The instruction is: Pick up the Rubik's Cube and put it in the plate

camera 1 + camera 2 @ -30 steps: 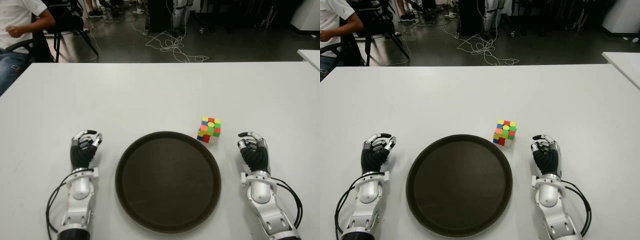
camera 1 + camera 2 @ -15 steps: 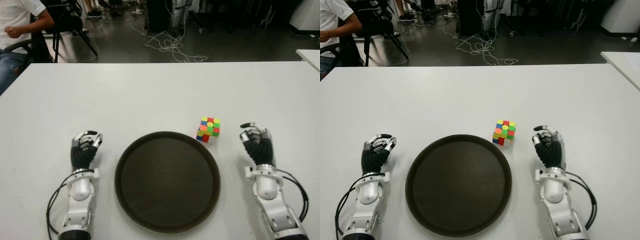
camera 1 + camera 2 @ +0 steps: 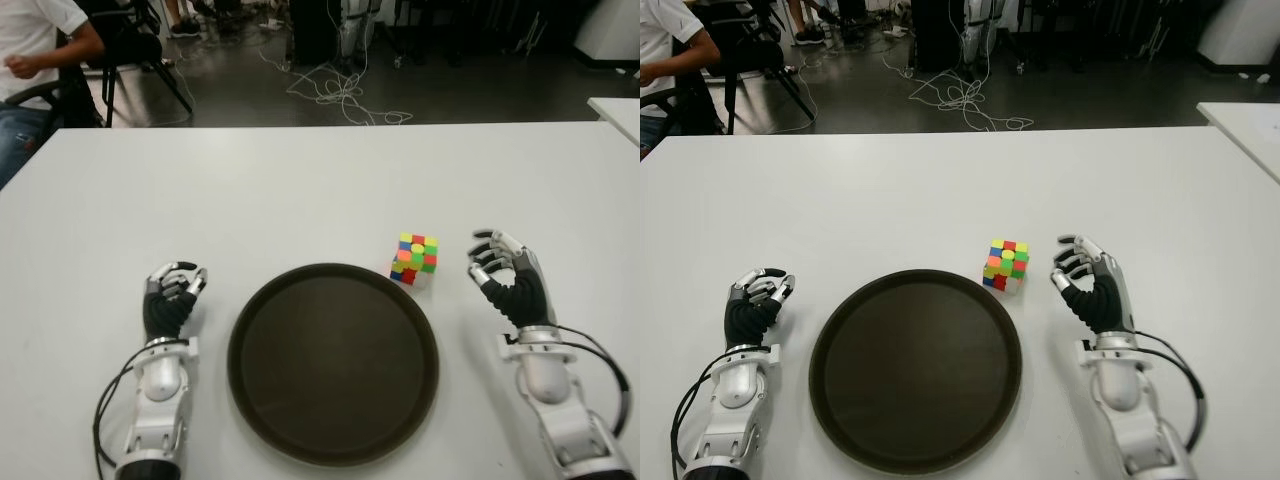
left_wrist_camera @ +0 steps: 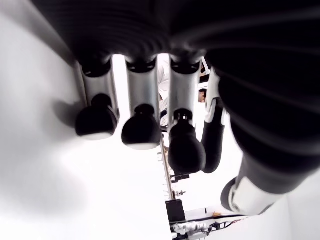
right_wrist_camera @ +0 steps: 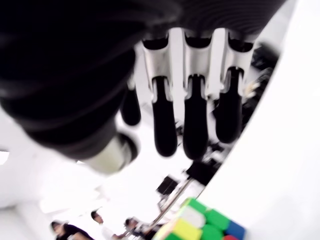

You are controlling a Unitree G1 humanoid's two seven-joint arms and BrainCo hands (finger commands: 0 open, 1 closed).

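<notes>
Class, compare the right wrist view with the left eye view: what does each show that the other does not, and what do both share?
Only the right wrist view shows the right hand's fingers from close underneath, spread, holding nothing. Only the left eye view shows the plate, the left hand left of it, and the white table whole. Both show the Rubik's Cube, standing on the table beside the plate's far right rim, and the right hand.

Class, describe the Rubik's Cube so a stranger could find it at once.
Start at the white table, then the round dark plate near its front edge. The Rubik's Cube sits just off the plate's far right rim, left of the right hand. It is the only multicoloured thing there.
</notes>
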